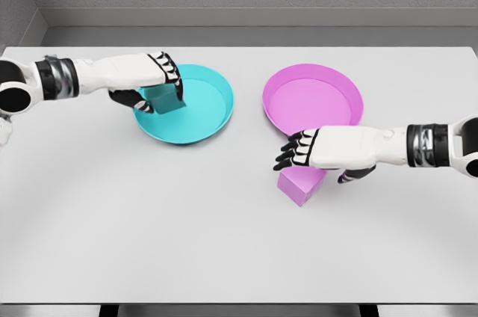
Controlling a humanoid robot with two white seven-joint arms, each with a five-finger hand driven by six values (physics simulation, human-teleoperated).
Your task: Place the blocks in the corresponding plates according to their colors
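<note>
1. Head view, left side: the left hand reaches in from the left edge and its fingers are clamped around the teal block, which sits over the left part of the teal plate; whether the block touches the plate floor cannot be told, since the hand covers its top
2. The left arm is cut off at the picture's left edge, only elbow joint, forearm and wrist showing
3. Head view, right side: the right hand hovers palm down, fingers loosely spread and holding nothing, above the pink block
4. The pink block lies on the white table, just in front of the pink plate; its upper part is hidden by the hand, so contact between them cannot be judged
5. The right arm runs off the right edge
</note>
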